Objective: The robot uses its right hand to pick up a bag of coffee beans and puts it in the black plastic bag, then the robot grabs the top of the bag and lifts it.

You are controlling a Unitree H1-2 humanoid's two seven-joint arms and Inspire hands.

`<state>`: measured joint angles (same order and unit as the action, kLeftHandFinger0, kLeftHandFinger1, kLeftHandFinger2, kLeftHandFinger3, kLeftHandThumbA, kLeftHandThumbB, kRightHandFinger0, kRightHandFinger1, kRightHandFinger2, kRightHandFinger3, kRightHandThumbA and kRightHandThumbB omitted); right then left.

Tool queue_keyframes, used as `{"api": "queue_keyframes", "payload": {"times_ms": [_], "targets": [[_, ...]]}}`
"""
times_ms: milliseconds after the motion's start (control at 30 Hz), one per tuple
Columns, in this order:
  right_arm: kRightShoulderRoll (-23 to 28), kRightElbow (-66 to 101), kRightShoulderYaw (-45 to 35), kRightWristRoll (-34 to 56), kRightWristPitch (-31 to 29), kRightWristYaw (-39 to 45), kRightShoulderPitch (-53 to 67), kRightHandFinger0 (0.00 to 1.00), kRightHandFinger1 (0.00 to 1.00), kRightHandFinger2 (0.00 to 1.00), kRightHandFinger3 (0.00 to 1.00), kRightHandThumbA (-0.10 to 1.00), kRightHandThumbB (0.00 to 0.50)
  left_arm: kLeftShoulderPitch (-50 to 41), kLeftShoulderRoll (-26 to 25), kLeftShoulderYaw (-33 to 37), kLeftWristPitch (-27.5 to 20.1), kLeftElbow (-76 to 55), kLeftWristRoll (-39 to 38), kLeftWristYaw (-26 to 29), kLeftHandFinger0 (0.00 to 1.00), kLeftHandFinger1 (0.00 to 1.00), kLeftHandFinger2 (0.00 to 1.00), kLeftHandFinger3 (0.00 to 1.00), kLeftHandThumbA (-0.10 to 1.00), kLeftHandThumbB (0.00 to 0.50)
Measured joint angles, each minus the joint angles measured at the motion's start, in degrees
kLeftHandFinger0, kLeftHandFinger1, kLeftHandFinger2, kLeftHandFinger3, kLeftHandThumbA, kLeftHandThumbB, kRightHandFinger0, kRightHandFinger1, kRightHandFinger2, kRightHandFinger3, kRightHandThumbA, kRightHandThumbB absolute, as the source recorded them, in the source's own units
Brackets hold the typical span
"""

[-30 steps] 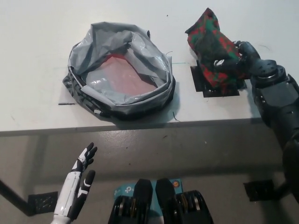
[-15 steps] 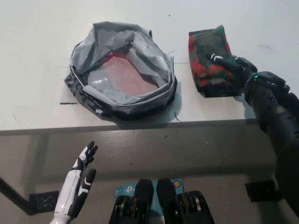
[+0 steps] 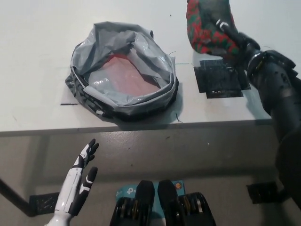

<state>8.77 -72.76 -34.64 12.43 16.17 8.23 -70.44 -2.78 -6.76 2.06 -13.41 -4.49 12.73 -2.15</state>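
Right hand (image 3: pixel 231 34) clamped on coffee bag (image 3: pixel 207 24), raised right of the black plastic bag (image 3: pixel 123 70); left hand (image 3: pixel 81 175) spread open below the tabletop (image 3: pixel 37 52).

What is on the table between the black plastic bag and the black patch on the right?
Head view: only bare white table lies between the black plastic bag and the black patch; a faint line shows there.

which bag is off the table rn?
The red-and-green coffee bag, held up by the black right hand. The black plastic bag sits open on the table.
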Motion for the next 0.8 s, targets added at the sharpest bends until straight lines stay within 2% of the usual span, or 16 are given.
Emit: {"api": "queue_keyframes", "payload": {"times_ms": [33, 133, 200, 267, 333, 433, 500, 533, 600, 633, 667, 800], "targets": [[-0.10, 1.21, 0.17, 0.57, 0.43, 0.10, -0.01, 0.00, 0.21, 0.67, 0.92, -0.10, 0.146, 0.00, 0.00, 0.03, -0.01, 0.05, 0.00, 0.00, 1.00, 1.00, 1.00, 1.00, 1.00, 0.153], [-0.22, 3.44, 0.65, 1.33, 1.29, 0.19, -0.07, 0.00, 0.18, 0.63, 0.82, -0.10, 0.130, 0.02, -0.02, 0.03, -0.04, 0.25, 0.00, 0.00, 1.00, 1.00, 1.00, 1.00, 1.00, 0.159], [-0.30, 4.61, 1.08, 1.53, 1.82, 0.20, -0.14, 0.00, 0.16, 0.62, 0.86, -0.10, 0.113, 0.01, -0.04, 0.04, -0.05, 0.32, 0.00, 0.00, 1.00, 1.00, 1.00, 1.00, 1.00, 0.167], [-0.73, 8.43, 2.38, 2.17, 3.63, 0.20, -0.51, 0.00, 0.16, 0.63, 0.82, -0.10, 0.120, 0.01, -0.05, 0.05, -0.09, 0.59, 0.00, 0.00, 1.00, 1.00, 1.00, 1.00, 1.00, 0.174], [-1.14, 10.55, 3.69, 2.40, 4.87, 0.21, -0.99, 0.00, 0.18, 0.65, 0.89, -0.10, 0.122, 0.01, -0.04, 0.07, -0.08, 0.61, 0.04, 0.00, 1.00, 1.00, 1.00, 1.00, 1.00, 0.166], [-1.92, 13.80, 5.89, 2.48, 6.33, 0.21, -1.81, 0.00, 0.21, 0.65, 0.75, -0.10, 0.111, 0.02, -0.05, 0.09, -0.08, 0.61, 0.07, 0.00, 1.00, 1.00, 1.00, 1.00, 1.00, 0.163], [-2.70, 15.69, 8.15, 2.47, 7.15, 0.26, -2.48, 0.00, 0.22, 0.65, 0.72, -0.10, 0.120, 0.06, -0.05, 0.11, -0.09, 0.61, 0.07, 0.00, 1.00, 1.00, 1.00, 1.00, 1.00, 0.158], [-2.70, 15.69, 8.15, 2.47, 7.15, 0.26, -2.48, 0.00, 0.23, 0.66, 0.76, -0.10, 0.123, 0.06, -0.05, 0.11, -0.09, 0.61, 0.07, 0.00, 1.00, 1.00, 1.00, 1.00, 1.00, 0.160], [-3.75, 16.99, 10.28, 2.47, 8.06, 0.28, -3.21, 0.00, 0.24, 0.66, 0.78, -0.10, 0.120, 0.05, -0.06, 0.15, -0.09, 0.65, 0.04, 0.00, 1.00, 1.00, 1.00, 1.00, 1.00, 0.161], [-4.10, 17.21, 10.71, 2.47, 8.32, 0.28, -3.44, 0.00, 0.24, 0.66, 0.91, -0.10, 0.103, 0.06, -0.06, 0.16, -0.09, 0.65, 0.03, 0.00, 1.00, 1.00, 1.00, 1.00, 1.00, 0.170], [-4.53, 17.38, 11.15, 2.48, 8.58, 0.26, -3.70, 0.00, 0.24, 0.67, 0.95, -0.10, 0.109, 0.06, -0.06, 0.18, -0.09, 0.65, 0.03, 0.00, 1.00, 1.00, 1.00, 1.00, 1.00, 0.169], [-5.90, 17.79, 13.00, 2.47, 9.21, 0.24, -4.25, 0.00, 0.30, 0.74, 1.00, -0.10, 0.122, 0.06, -0.09, 0.24, -0.09, 0.66, 0.04, -0.01, 1.00, 1.00, 1.00, 1.00, 1.00, 0.179]]}}
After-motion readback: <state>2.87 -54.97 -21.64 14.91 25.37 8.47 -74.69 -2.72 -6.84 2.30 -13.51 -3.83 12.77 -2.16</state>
